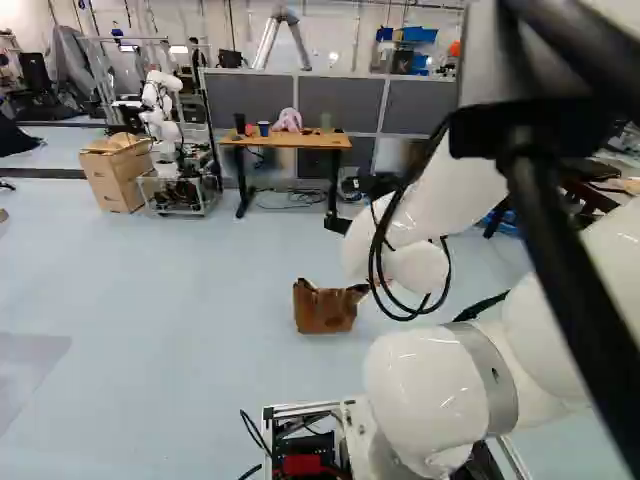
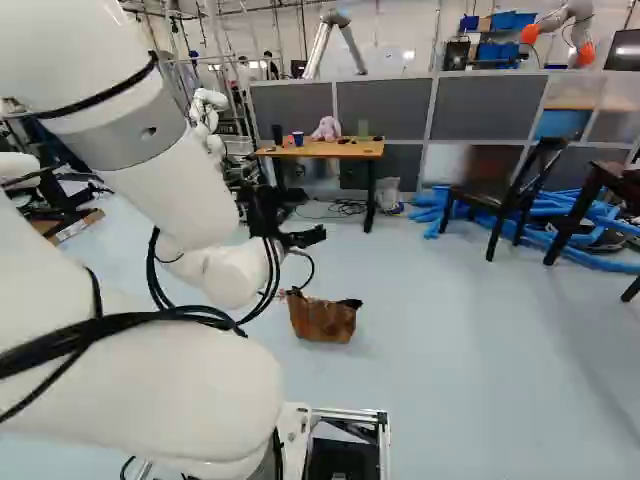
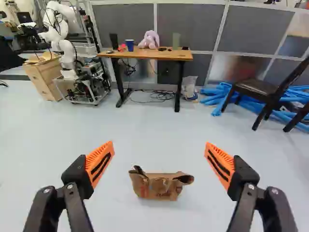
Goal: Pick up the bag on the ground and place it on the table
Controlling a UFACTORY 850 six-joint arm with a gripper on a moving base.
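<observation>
Bag on the floor, ready for approach. The bag [image 3: 161, 186] sits upright on the floor [image 3: 140, 125], its soft mouth uppermost and sagging. My hand [image 3: 159, 145] is aimed toward the bag from my side, fingers [image 3: 100, 163] spread wide and holding nothing; in the wrist view the bag appears between their lines. I judge this spread useful: it leaves a margin past both ends of the bag, which the fingers may straddle before closing on its pliable upper rim. A shallow pinch could slip.

The surface [image 3: 145, 55] stands well beyond the bag, its near edge raised on legs, so the load must be lifted above that edge before going over. Beyond the bag and to its right are a chair [image 3: 260, 92] and blue tubes [image 3: 218, 99]; beyond and to its left, a carton [image 3: 44, 79]. All stand well apart from the bag, leaving room around it for lowering.
</observation>
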